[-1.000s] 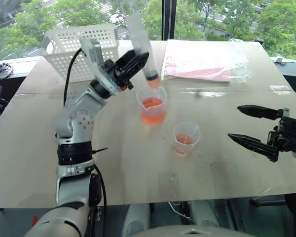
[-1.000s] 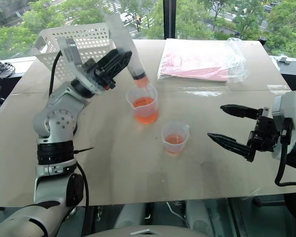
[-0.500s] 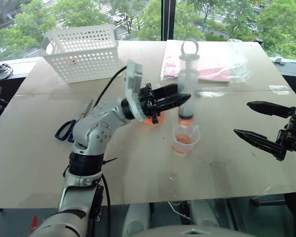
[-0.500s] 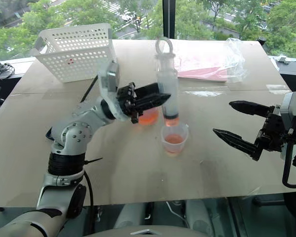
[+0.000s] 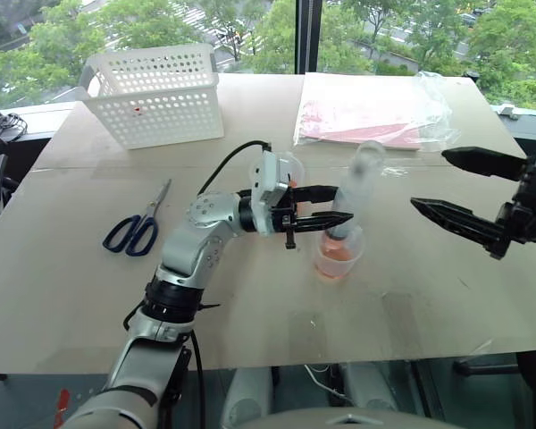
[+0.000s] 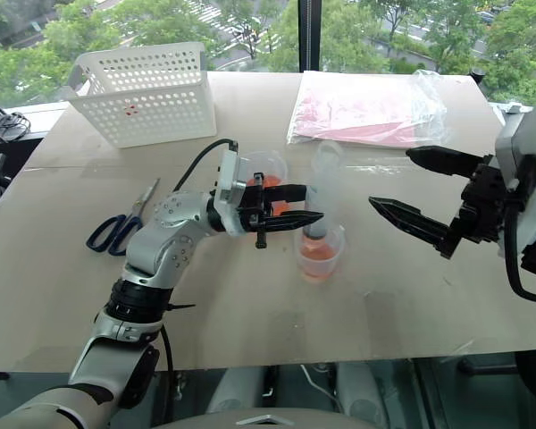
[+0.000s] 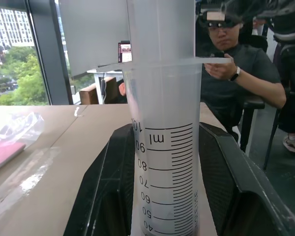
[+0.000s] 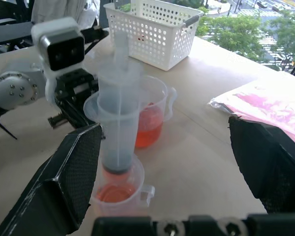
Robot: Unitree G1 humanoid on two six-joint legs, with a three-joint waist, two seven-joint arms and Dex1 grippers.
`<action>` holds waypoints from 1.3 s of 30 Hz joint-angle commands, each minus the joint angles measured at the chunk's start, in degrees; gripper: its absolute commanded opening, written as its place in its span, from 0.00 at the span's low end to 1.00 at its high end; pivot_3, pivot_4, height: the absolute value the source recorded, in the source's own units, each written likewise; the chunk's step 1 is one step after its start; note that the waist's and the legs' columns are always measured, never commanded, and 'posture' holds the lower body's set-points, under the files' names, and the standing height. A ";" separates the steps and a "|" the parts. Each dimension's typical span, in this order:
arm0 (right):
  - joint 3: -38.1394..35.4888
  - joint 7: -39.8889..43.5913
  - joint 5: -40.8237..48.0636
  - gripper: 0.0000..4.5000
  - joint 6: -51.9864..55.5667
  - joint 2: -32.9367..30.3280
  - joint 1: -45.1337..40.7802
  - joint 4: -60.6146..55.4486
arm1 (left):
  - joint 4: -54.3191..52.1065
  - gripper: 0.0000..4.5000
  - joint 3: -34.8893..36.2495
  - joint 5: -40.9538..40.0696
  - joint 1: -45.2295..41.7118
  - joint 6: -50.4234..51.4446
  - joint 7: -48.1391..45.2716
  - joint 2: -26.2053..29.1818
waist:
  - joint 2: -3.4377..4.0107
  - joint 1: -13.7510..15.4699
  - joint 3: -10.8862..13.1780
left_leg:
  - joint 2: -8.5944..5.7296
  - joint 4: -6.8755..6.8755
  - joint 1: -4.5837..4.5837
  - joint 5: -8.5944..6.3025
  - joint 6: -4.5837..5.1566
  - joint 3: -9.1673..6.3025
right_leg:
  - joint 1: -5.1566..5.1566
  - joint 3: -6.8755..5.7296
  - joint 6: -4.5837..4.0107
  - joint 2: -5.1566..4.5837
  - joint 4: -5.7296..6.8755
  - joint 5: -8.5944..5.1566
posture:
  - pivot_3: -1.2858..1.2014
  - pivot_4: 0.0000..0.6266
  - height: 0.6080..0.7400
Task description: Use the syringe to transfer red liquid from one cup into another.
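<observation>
My left gripper (image 5: 342, 204) is shut on the syringe (image 5: 353, 192) and holds it upright, its fingers (image 7: 105, 191) clamping the scaled barrel (image 7: 164, 147). The syringe's lower end sits in the smaller cup (image 5: 338, 253), which holds a little red liquid (image 8: 115, 192). Behind the left gripper stands the larger spouted cup (image 6: 261, 170), partly hidden, with more red liquid (image 8: 148, 132) in it. My right gripper (image 5: 431, 180) hangs open to the right of the syringe, above the table and apart from it, with nothing between its fingers.
A white basket (image 5: 152, 94) stands at the back left, and blue-handled scissors (image 5: 138, 228) lie left of my left arm. A pink sheet in a plastic bag (image 5: 366, 112) lies at the back. In the left wrist view a person (image 7: 236, 69) sits beyond the table.
My left gripper carried the syringe from over the larger cup to the smaller cup, stood it upright and lowered its end into it. My right gripper rose and drew a little closer.
</observation>
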 commanded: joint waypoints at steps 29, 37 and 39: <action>19.32 -27.92 8.62 0.32 -2.22 0.97 -19.84 -0.77 | -4.48 0.29 -0.89 1.66 0.93 -0.84 2.31 -3.41 | 0.02 0.03 -0.01 | 0.09 0.02 -0.01 0.00 0.01 0.00 | -0.01 0.02 0.00 -0.02 0.00 0.01 | 0.52 0.24 1.00; 19.33 -26.92 8.98 0.12 -1.27 -1.03 -21.80 -0.05 | -5.62 0.29 -1.00 0.89 1.63 0.05 2.33 -3.26 | 0.02 0.03 -0.01 | 0.10 0.01 -0.02 -0.01 0.01 0.00 | -0.01 0.03 0.00 -0.03 0.00 0.00 | 0.52 0.24 1.00; 19.54 -26.05 8.78 0.01 -0.91 -1.46 -22.40 0.19 | -5.78 0.29 -0.99 0.81 1.91 0.05 2.27 -3.21 | 0.03 0.03 -0.01 | 0.11 0.02 -0.01 -0.01 0.01 0.00 | -0.01 0.03 0.00 -0.03 0.00 0.01 | 0.52 0.24 1.00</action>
